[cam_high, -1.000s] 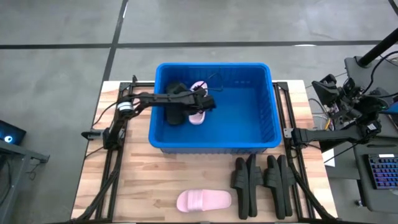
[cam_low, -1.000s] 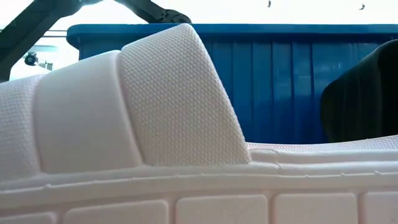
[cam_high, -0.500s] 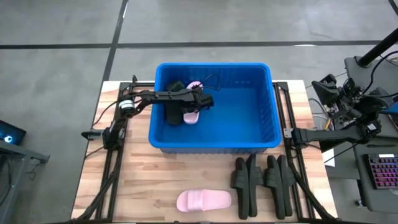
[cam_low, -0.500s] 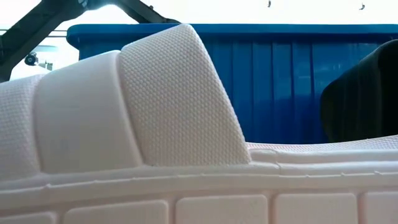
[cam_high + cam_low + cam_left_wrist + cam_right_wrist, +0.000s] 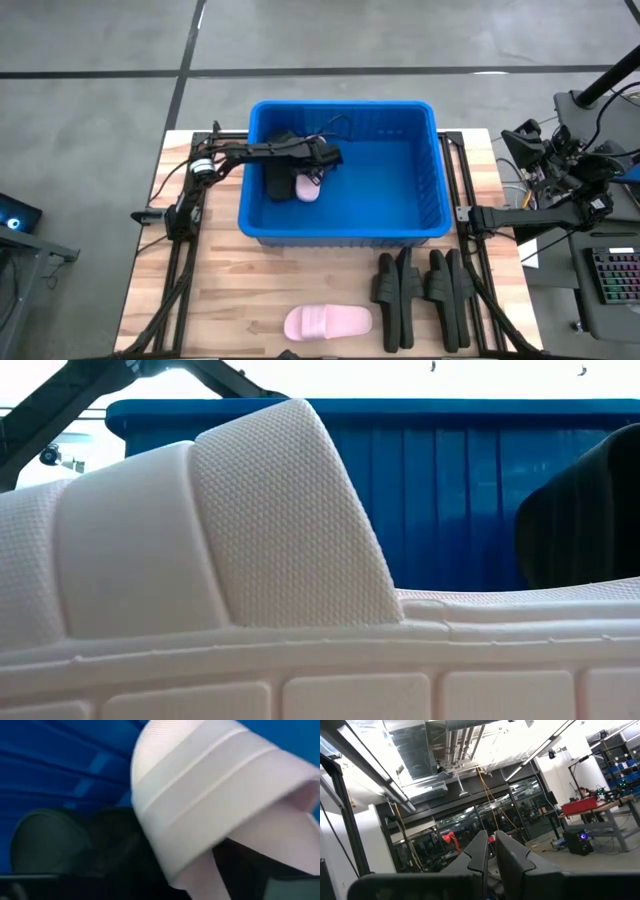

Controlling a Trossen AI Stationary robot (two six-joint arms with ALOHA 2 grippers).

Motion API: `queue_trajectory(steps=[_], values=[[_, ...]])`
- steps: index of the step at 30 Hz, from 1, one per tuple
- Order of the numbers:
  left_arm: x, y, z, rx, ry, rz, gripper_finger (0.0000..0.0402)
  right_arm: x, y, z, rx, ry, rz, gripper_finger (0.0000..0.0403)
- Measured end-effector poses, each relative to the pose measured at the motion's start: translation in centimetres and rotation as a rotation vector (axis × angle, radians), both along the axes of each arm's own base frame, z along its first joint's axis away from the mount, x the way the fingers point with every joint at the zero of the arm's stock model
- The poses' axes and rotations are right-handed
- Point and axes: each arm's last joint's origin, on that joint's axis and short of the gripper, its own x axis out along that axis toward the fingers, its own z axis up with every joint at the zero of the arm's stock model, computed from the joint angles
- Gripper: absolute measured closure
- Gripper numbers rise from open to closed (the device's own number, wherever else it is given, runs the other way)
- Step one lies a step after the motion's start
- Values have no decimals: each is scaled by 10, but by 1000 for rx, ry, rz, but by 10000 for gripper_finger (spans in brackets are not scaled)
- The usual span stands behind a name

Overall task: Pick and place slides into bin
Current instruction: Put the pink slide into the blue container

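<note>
A: Pink slide (image 5: 308,188)? 
B: In the bin (image 5: 420,225), right under the left hand (image 5: 318,166), by a black one (image 5: 279,180). Grip: can't tell.
A: Right hand (image 5: 490,851)? 
B: Fingers together, parked off the bench edge. Other pink slide (image 5: 328,323) is nearer the left arm.

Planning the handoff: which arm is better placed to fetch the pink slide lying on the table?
Probably left: the pink slide lies toward the left arm's side, though the left gripper is in the bin. Right arm waits at the table's right edge.
</note>
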Motion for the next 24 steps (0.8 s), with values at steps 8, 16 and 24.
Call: queue_trajectory(steps=[8, 16, 24], values=[[9, -1, 21, -172, -57, -175, 98, 0, 0, 0, -1, 1, 0, 374], [18, -7, 51, -172, -102, -291, 95, 0, 0, 0, -4, 3, -1, 374], [13, -10, 51, -196, -53, -285, 95, 1, 0, -2, -4, 22, -1, 374]])
